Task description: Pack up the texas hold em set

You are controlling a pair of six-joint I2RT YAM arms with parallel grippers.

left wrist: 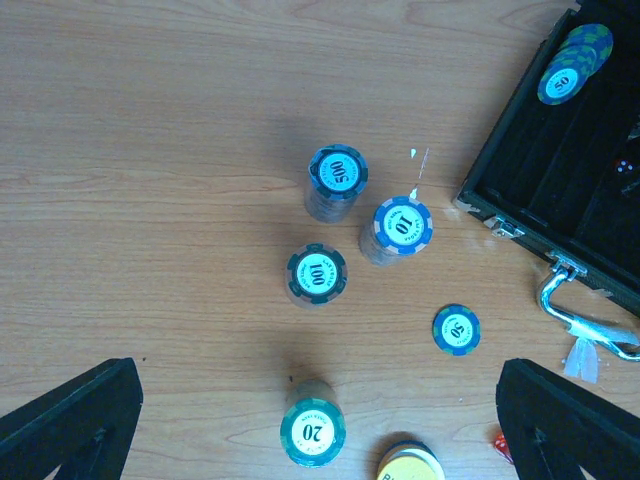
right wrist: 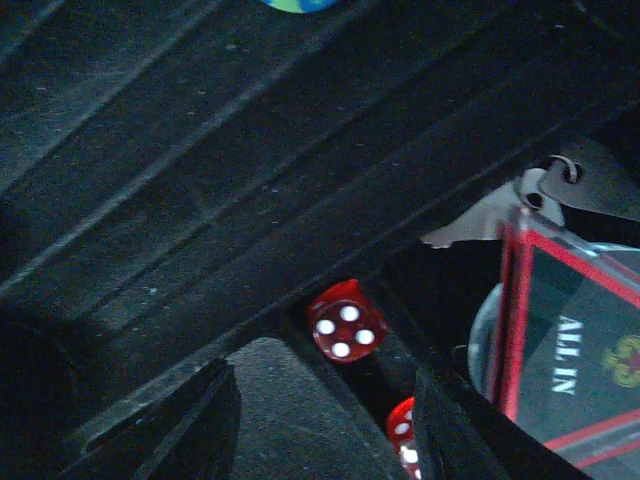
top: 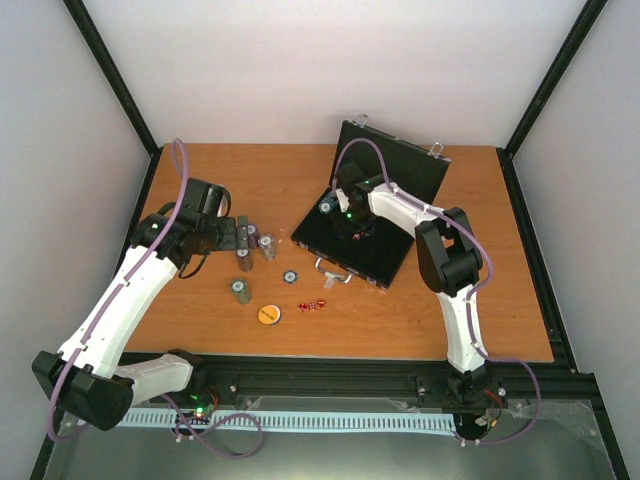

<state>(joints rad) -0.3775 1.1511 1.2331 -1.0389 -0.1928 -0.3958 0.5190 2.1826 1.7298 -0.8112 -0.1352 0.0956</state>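
The right gripper (right wrist: 325,385) stands with its fingers parted and nothing between them, low inside the black case (top: 335,248). It straddles a narrow pocket where a red die (right wrist: 343,320) lies beside the red-edged triangle (right wrist: 565,365) lettered ALL IN. Small pieces seem to belong in that pocket, so this looks like a drop-off spot (a second die (right wrist: 402,435) shows at the bottom edge). The lid (top: 400,160) is tilted back, leaving the tray reachable. The left gripper (left wrist: 320,400) hangs spread wide above the table (left wrist: 150,150), framing the chip stacks (left wrist: 317,273) that stand apart from the case, probably lining up a pick. An orange disc (top: 268,314) and loose dice (top: 313,304) lie on the wood nearer the arms.
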